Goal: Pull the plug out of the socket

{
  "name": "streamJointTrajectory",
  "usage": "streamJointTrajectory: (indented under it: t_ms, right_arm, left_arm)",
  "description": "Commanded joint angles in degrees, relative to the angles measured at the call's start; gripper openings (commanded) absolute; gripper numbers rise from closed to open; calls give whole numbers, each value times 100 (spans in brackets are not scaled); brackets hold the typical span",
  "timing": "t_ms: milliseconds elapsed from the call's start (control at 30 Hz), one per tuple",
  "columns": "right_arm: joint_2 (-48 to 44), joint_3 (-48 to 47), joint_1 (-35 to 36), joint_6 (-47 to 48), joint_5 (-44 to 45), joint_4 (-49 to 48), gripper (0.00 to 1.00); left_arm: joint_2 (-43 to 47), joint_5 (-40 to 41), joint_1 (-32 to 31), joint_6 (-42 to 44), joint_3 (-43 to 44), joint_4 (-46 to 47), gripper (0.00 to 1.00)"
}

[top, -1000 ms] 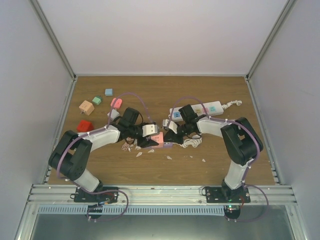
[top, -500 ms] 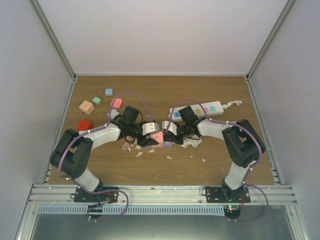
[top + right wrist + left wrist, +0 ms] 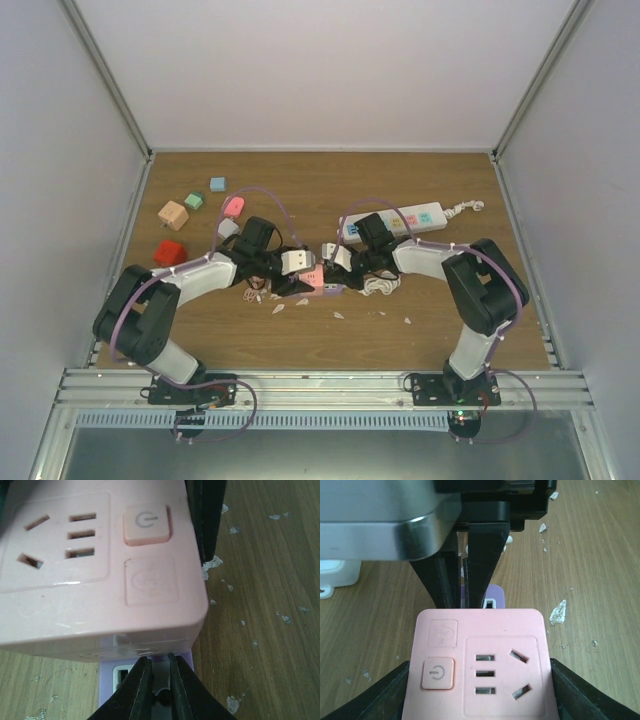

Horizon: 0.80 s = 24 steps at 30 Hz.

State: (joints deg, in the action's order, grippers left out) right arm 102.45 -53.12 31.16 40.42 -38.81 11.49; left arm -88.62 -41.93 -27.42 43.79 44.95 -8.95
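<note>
A pink socket cube (image 3: 479,645) with a power button is held at its sides by my left gripper (image 3: 479,680), which is shut on it; the black fingers (image 3: 580,690) show at both lower corners. A purple plug (image 3: 110,680) sticks out of the socket's far side, low over the wooden table. My right gripper (image 3: 156,672) faces the left one and is shut on a thin pale part at the plug's middle. From above, the socket (image 3: 313,278) and plug (image 3: 335,290) sit between the left gripper (image 3: 303,272) and right gripper (image 3: 340,266) at mid-table.
A white power strip (image 3: 395,220) with coloured sockets lies behind the right arm, and a coiled white cable (image 3: 380,285) beside it. Orange (image 3: 173,214), red (image 3: 168,252), green (image 3: 194,201), blue (image 3: 217,184) and pink (image 3: 233,206) cubes stand at the left. White chips (image 3: 278,308) litter the wood.
Both grippers, with the socket and plug between them, have shifted slightly to the left. Neither grip has changed.
</note>
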Motion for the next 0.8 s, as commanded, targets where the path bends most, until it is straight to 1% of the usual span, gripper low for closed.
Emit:
streamJointTrajectory:
  t_ms: [0,67,200,367,567,767]
  right_arm:
    - [573,399,-4,128,1435,730,13]
    - [589,378,-4,124,1437,744,13]
    - [602,381,-5,125,1450,749,13]
    - [612,383,-4,124,1476,737,13]
    - [614,383,-5,98,1500,722,12]
    - [609,399,-4,105,1511,702,12]
  left_arm:
    - [648,-91,-254,448,-243,780,25]
    - [732,163,-306,512,-360,876,24]
    - [798,116,-308,352,-307,870,24]
    - [898,203,-319,355,-365,878,24]
    - [737,-464,-246,-109,39,411,23]
    - [481,-766,-63,-284,287,-2,23]
